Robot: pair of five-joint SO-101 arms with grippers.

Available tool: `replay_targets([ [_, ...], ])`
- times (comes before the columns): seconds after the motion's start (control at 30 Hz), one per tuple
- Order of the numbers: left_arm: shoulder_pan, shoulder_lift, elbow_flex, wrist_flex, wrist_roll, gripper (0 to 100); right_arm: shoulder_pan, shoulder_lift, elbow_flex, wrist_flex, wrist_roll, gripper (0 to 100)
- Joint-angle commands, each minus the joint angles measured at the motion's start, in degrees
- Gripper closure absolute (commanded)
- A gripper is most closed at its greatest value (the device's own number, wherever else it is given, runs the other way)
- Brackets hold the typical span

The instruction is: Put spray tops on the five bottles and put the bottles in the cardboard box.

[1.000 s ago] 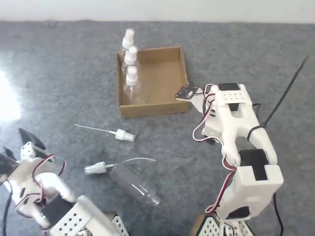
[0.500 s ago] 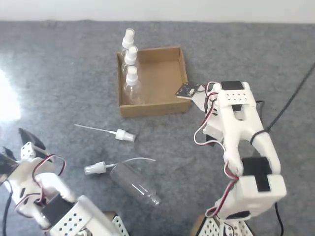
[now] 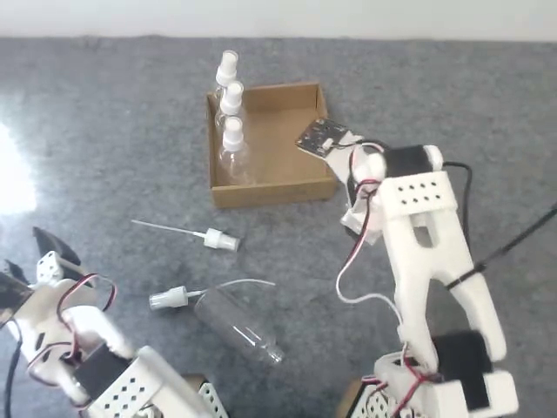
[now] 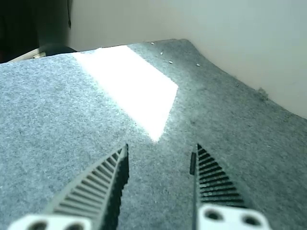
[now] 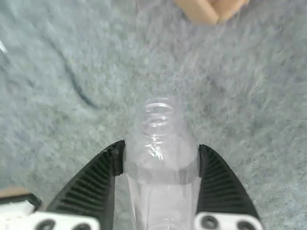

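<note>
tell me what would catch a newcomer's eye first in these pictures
First the right gripper, shut on a clear uncapped bottle with grey carpet behind it in its wrist view. Next, in the high view, the cardboard box with three spray-topped bottles in a row along one wall. In front of it another bare bottle lies on the carpet beside two loose spray tops.

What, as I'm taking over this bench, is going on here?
The right arm's fingers are shut on an uncapped bottle beside the box. Three capped bottles stand in a row at one side of the box. Another bare bottle and two spray tops lie on the carpet. The left arm's fingers are open over bare carpet.
</note>
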Motion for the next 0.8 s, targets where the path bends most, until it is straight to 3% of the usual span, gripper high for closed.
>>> replay_targets([
  [0.0, 0.2, -0.6, -0.7, -1.8, 0.4, 80, -2.9, -6.2, -1.6, -0.3, -4.6, 89.4],
  [0.43, 0.2, -0.6, -0.7, -1.8, 0.4, 80, -5.0, -16.4, -1.1, -4.0, -20.6, 89.4],
  [0.77, 4.6, -0.6, -0.7, -1.8, -2.4, 80, -5.3, -27.8, 9.9, -10.6, -22.2, 89.4],
])
